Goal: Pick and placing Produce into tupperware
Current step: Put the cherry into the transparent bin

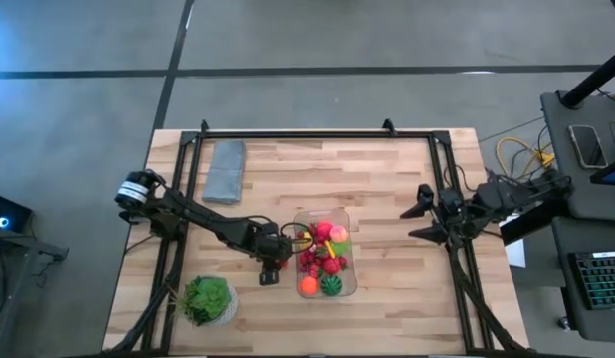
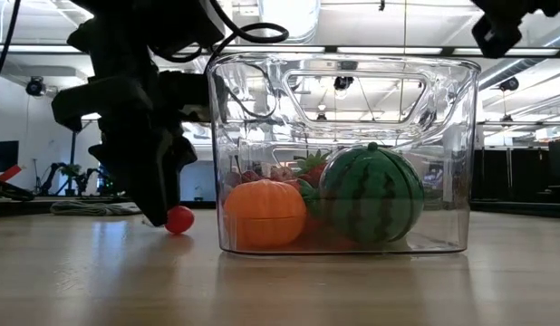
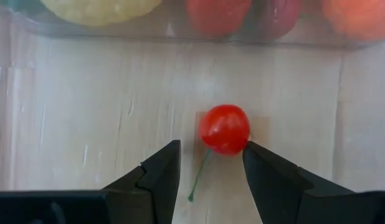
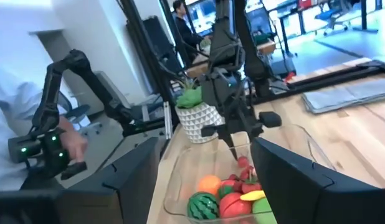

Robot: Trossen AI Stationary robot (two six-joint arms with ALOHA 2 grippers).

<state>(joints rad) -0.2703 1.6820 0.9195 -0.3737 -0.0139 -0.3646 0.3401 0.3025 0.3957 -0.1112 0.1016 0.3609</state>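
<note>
The clear tupperware (image 1: 325, 255) stands on the wooden table, holding several produce pieces, among them an orange one (image 2: 264, 214) and a striped green ball (image 2: 371, 195). A small red cherry (image 3: 224, 129) lies on the table just outside its left wall, its green stem (image 3: 199, 177) trailing back between my left fingers. My left gripper (image 3: 210, 152) is open and slants down to the table right behind the cherry (image 2: 179, 219). My right gripper (image 1: 419, 214) is open, level and empty, off to the tupperware's right near the table's right rail. My left gripper has one fingertip (image 3: 253, 152) right beside the cherry's side (image 3: 242, 138). I cannot tell whether it touches. The cherry rests on the table beyond the fingertips, and only its stem lies in the gap.
A folded grey-blue cloth (image 1: 225, 171) lies at the far left of the table. A leafy plant in a white pot (image 1: 208, 300) stands at the near left. Black frame rails (image 1: 193, 159) run along the table's sides. A person (image 4: 9, 118) shows beyond the table.
</note>
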